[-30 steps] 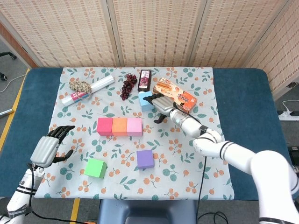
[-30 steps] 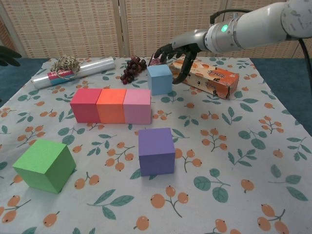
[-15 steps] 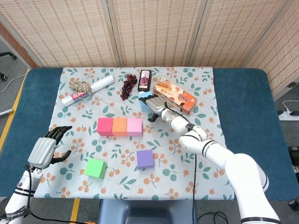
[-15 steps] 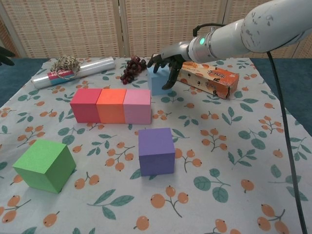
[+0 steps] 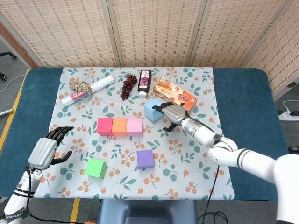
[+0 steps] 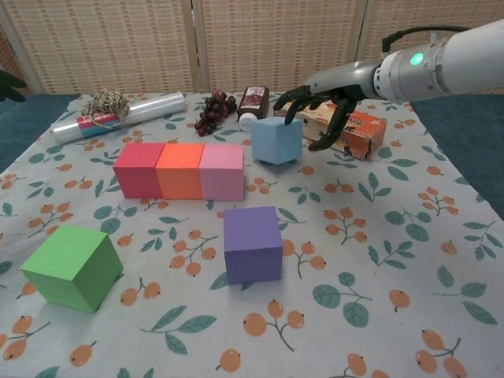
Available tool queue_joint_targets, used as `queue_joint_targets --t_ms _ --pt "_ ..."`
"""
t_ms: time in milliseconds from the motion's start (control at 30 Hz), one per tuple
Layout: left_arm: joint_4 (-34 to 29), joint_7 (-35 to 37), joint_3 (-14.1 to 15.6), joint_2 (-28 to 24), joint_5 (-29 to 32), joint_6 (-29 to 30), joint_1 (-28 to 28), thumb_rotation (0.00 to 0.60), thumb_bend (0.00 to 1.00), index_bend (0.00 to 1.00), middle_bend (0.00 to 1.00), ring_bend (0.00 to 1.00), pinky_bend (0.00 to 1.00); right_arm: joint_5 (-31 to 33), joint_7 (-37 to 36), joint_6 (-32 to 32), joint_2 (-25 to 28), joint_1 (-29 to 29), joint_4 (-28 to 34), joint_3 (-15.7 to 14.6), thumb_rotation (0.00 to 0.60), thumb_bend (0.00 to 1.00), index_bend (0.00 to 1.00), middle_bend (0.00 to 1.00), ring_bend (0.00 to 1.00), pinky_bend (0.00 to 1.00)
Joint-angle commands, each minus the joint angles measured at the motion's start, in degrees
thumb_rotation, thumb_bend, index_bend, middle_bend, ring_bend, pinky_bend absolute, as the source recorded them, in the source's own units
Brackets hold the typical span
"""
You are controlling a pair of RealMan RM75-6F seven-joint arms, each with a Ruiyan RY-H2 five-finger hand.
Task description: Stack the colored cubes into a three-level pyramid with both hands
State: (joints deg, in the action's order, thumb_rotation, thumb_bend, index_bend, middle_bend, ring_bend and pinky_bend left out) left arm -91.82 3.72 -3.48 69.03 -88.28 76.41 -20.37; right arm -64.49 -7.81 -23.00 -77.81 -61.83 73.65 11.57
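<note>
— What's laid out over there?

— A dark blue surface [image 5: 243, 93] covered by a white cloth printed with leaves and orange berries [image 5: 196, 158]. On the cloth, a row of three foam cubes touching side by side: a red cube [image 5: 104, 126], an orange cube [image 5: 119, 126] and a pink cube [image 5: 134, 127]. Nearer the robot sit a green foam cube [image 5: 96, 168] and a purple foam cube [image 5: 145, 159], apart from each other and from the row.

— And the robot's arms?

— The right hand [image 5: 174, 114] is beside a light blue foam cube [image 5: 153, 110], which sits just behind the pink end of the row. Its dark fingers [image 6: 302, 98] are spread and arch over the cube's right side and top; whether they actually press it, I can't tell. The left hand [image 5: 46, 148] hangs off the cloth's left edge, fingers loosely apart, holding nothing.

— Anything else at the back?

— An orange snack box [image 5: 176, 94] lying flat behind the right hand, a roll of clear film [image 5: 88, 90] with a bundle of twine [image 5: 81, 87] against it, a small dark bottle with a white cap [image 5: 145, 82], and a bunch of dark grapes [image 5: 128, 86] next to it.
</note>
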Motion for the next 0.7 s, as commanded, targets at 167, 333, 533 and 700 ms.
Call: queue_joint_targets --t_ms 167,333,533,700 --pt "-0.86 -0.57 0.14 -0.13 -0.26 0.04 0.04 0.6 0.31 0.13 0.18 0.15 0.27 3.26 6.23 -8.45 5.74 3.55 7.41 -1.05 0.6 0.2 0.0 0.13 0.0 0.0" --pt "-1.23 -0.56 0.24 -0.48 0.02 0.06 0.33 0.6 0.31 0.13 0.18 0.15 0.27 4.05 8.36 -6.38 -0.16 0.15 0.06 -0.78 0.6 0.02 0.0 0.1 0.0 0.0" --pt "-0.93 0.12 0.17 -0.68 1.12 -0.17 0.73 0.6 0.31 0.13 0.17 0.15 0.27 3.3 10.81 -2.07 -8.34 -4.75 -11.57 -1.24 0.6 0.01 0.0 0.06 0.0 0.0" --pt "-0.22 0.77 0.14 -0.6 1.79 -0.79 0.77 0.6 0.31 0.13 0.18 0.15 0.27 0.83 9.09 3.31 -15.43 -8.26 -22.72 -1.29 0.6 0.01 0.0 0.06 0.0 0.0"
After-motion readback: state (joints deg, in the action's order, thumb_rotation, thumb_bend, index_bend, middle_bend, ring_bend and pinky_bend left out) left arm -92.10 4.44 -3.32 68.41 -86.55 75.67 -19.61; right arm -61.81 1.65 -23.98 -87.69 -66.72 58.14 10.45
